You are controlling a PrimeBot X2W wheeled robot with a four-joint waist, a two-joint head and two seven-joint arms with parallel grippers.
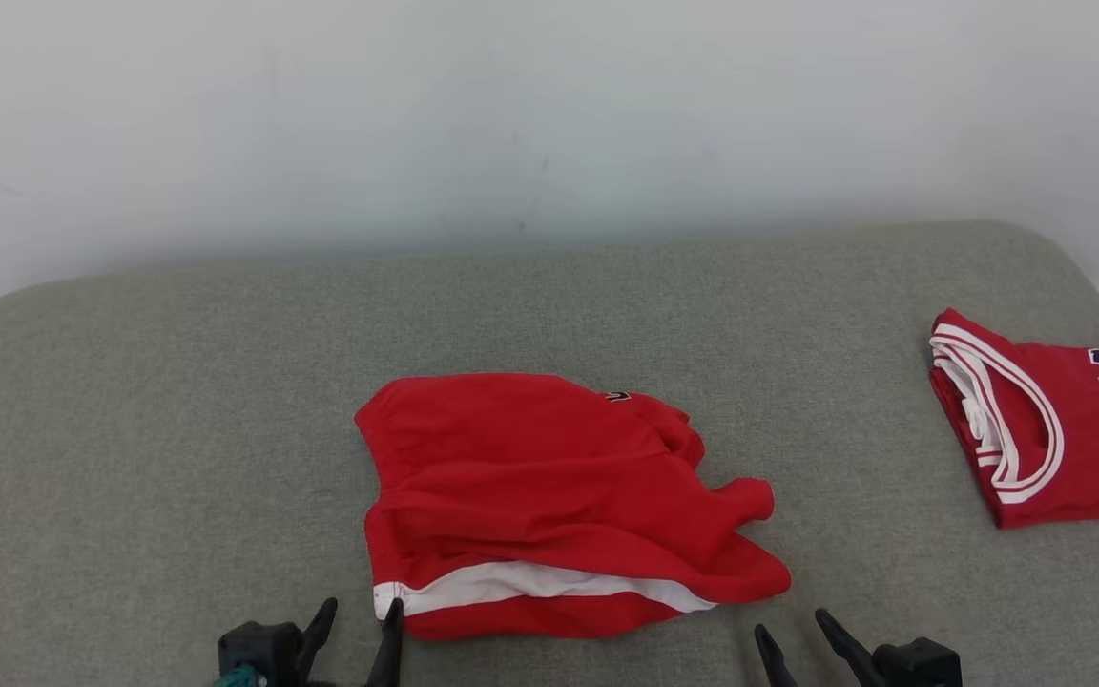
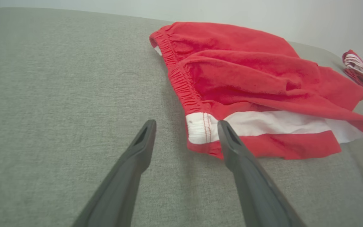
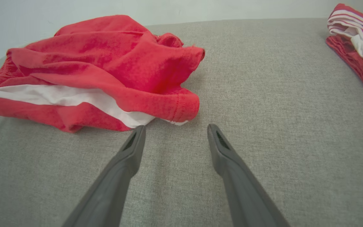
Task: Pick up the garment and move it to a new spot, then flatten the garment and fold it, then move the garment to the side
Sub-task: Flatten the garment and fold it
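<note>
Red shorts point(image 1: 549, 496) with a white stripe are shown rumpled at the middle of the grey bench point(image 1: 130, 429). The left hand point(image 1: 362, 605), released, is placed at the waistband corner. The right hand point(image 1: 790, 622), also released, is placed near the hem. A folded red jersey point(image 1: 1036, 429) is seen far right.

Shorts point(image 1: 530, 477): red, 1 white stripe. Jersey point(image 1: 1084, 448) at 3 o'clock: red, white trim, navy lettering. Padded surface point(image 1: 130, 429): grey.

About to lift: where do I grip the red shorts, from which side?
Probably pinch the red shorts by both near corners from the robot's side: left gripper on the white-striped waistband corner, right gripper on the hem corner; each lies exposed.
</note>
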